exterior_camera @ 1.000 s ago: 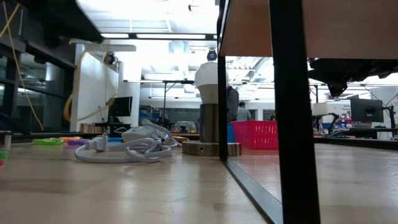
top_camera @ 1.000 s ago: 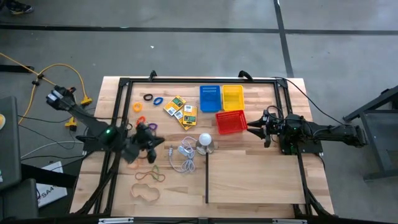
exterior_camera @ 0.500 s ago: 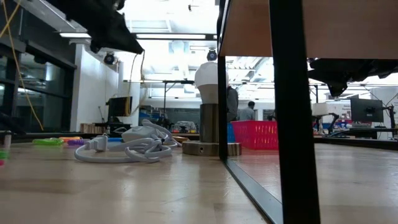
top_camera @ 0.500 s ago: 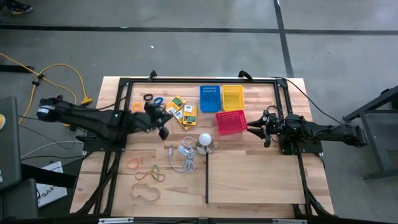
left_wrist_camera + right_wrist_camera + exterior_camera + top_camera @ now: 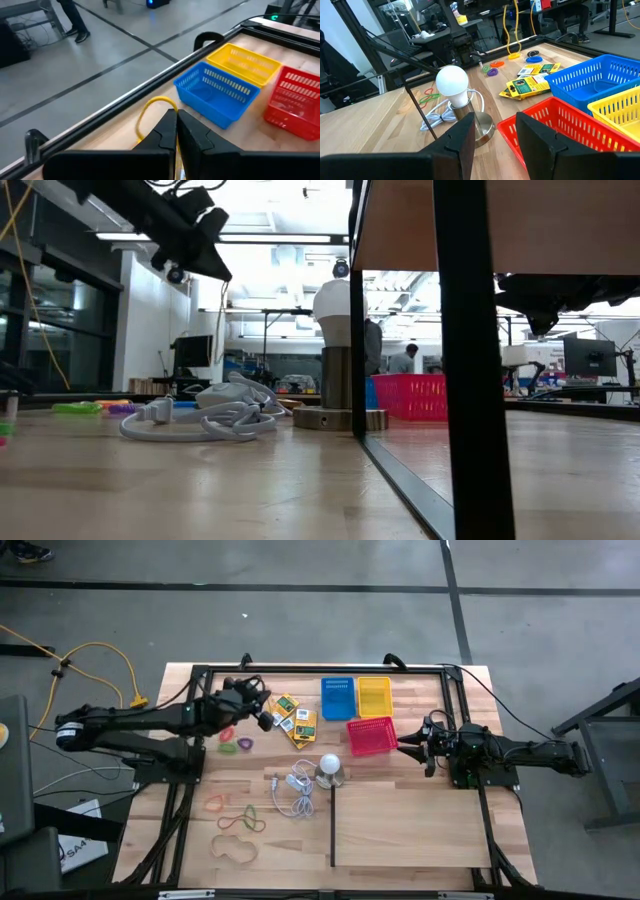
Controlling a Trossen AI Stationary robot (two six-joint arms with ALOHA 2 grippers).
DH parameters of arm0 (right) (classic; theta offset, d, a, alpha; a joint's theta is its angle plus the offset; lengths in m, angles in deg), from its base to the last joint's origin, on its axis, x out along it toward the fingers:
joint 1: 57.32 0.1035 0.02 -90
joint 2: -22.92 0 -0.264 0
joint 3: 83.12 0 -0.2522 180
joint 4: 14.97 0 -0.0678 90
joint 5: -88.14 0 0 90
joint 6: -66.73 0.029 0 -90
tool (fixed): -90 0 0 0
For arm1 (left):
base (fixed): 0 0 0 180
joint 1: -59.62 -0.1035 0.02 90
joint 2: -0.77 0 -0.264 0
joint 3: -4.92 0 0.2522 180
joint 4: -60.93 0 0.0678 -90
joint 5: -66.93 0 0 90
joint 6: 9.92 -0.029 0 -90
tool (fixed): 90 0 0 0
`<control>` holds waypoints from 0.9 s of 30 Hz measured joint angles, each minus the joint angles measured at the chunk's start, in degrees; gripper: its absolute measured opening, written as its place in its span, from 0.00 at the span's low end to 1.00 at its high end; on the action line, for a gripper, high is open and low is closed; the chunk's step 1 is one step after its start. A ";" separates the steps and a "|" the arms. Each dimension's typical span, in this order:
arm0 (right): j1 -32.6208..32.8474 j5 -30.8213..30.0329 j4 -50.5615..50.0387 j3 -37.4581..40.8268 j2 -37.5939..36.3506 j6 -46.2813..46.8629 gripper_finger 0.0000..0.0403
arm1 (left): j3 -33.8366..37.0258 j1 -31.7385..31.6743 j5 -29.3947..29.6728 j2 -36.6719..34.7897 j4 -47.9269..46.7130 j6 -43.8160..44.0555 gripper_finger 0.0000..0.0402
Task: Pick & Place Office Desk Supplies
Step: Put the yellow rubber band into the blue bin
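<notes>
High view: the left gripper hangs over the bench's far left part, its jaws closed on a thin yellow rubber band, just beside the yellow-and-green packets. Near it lie coloured rings; more rubber bands lie toward the near left corner. 3 baskets sit near the far edge: blue basket, yellow basket, red basket. The right gripper waits just beside the red basket, jaws open and empty. The white bulb and coiled cord sit mid-bench.

Low view: the left arm is raised above the cord; the bulb stands upright.

Left wrist view: the closed fingers pinch the yellow rubber band, looping up before the blue basket.

Right wrist view: the bulb stands left of the gap between the parted fingers; packets and rings lie beyond.
</notes>
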 joint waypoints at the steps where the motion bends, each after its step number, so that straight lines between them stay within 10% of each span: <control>1: 0.02 0.00 -0.01 -0.01 0.00 0.00 0.32 | 0.00 -0.35 -0.26 0.00 0.00 -0.17 0.00; 15: 0.00 -0.01 -0.01 0.00 0.00 0.00 0.32 | 0.00 -1.93 -4.41 2.06 2.18 0.02 0.00; 27: 0.01 0.01 -0.01 -0.01 0.00 -0.02 0.32 | 0.00 -9.19 -17.45 17.99 26.50 -4.23 0.00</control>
